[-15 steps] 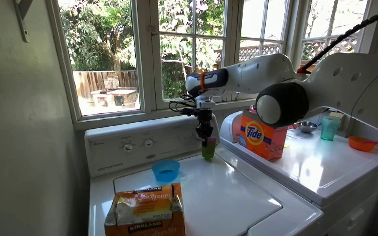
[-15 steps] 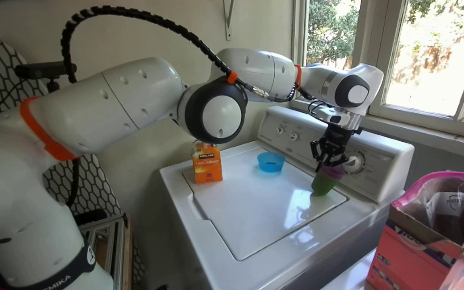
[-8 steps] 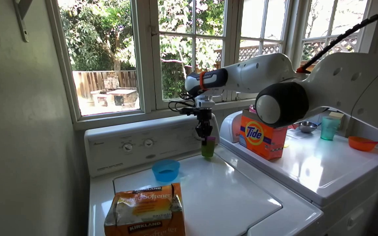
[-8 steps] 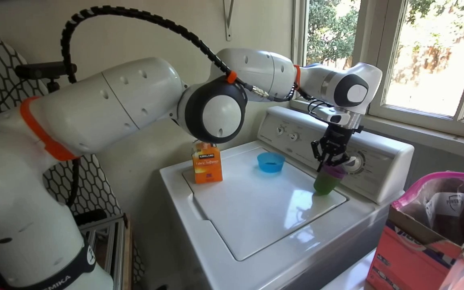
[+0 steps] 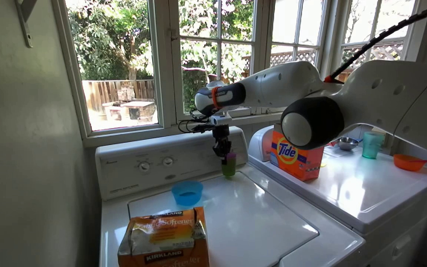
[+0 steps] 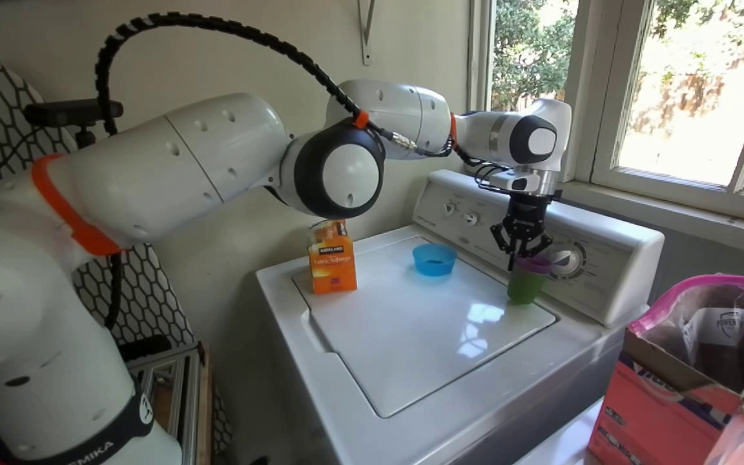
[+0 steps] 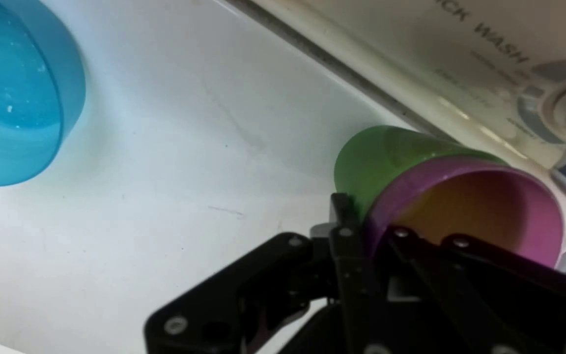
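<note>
You've just shifted the gripper [image 7: 370, 219] along the console [image 5: 195, 159], toward the blue bowl [image 5: 187, 195]. The purple cup [image 6: 532, 263] and the green cup [image 6: 527, 287] around it came along; in an exterior view they stand nearer upright than half a second ago. Bowl and softener box [image 5: 165, 237] haven't moved. My read: your grip is carrying both cups, no slip visible.

Your fingers [image 7: 347, 260] are pinching the purple cup's near wall, one outside, one down inside the rim. Can't tell if the green wall is in the pinch too. Both cups are at the rear of the lid [image 6: 404, 336], near the big knob [image 6: 566, 259]. Can't tell if the base touches down.

Surface: glossy white, light scuffs and specks in the wrist view, window glare on it. Bowl sits near the console, small white bits inside. Softener box well apart from the cups.

Room: a second white machine [image 5: 332, 193] alongside, carrying the Tide box [image 5: 295, 157], steel bowl [image 5: 347, 144], teal cup [image 5: 372, 145] and orange bowl [image 5: 406, 164]. Windows [image 5: 167, 74] behind the console, trees and fence outside.
</note>
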{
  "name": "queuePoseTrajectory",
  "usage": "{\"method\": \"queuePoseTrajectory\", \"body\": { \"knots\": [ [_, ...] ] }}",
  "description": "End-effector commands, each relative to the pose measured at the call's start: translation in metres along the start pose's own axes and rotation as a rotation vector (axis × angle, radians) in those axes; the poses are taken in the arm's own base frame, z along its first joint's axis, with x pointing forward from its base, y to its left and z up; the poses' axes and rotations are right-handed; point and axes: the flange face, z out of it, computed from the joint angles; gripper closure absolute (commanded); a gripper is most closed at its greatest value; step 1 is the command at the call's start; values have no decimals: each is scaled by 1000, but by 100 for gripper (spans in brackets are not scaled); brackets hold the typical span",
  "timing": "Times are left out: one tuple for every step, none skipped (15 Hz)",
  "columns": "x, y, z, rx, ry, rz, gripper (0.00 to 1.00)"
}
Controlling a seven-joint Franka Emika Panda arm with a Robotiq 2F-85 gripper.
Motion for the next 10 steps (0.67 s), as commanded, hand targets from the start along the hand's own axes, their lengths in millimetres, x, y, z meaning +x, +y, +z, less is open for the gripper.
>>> {"method": "queuePoseTrajectory", "body": {
  "knots": [
    [-8,15,8,80,62,-7,98],
    [-9,19,9,94,72,-8,98],
    [-11,22,10,103,80,-14,98],
    [-13,25,12,110,83,-18,98],
    [-14,28,12,115,89,-21,98],
    [-15,30,14,119,92,-28,98],
    [-16,32,15,119,92,-35,98],
    [-17,33,15,117,90,-38,68],
    [-17,34,15,114,87,-40,68],
    [-18,34,16,112,84,-45,61]
  ]
}}
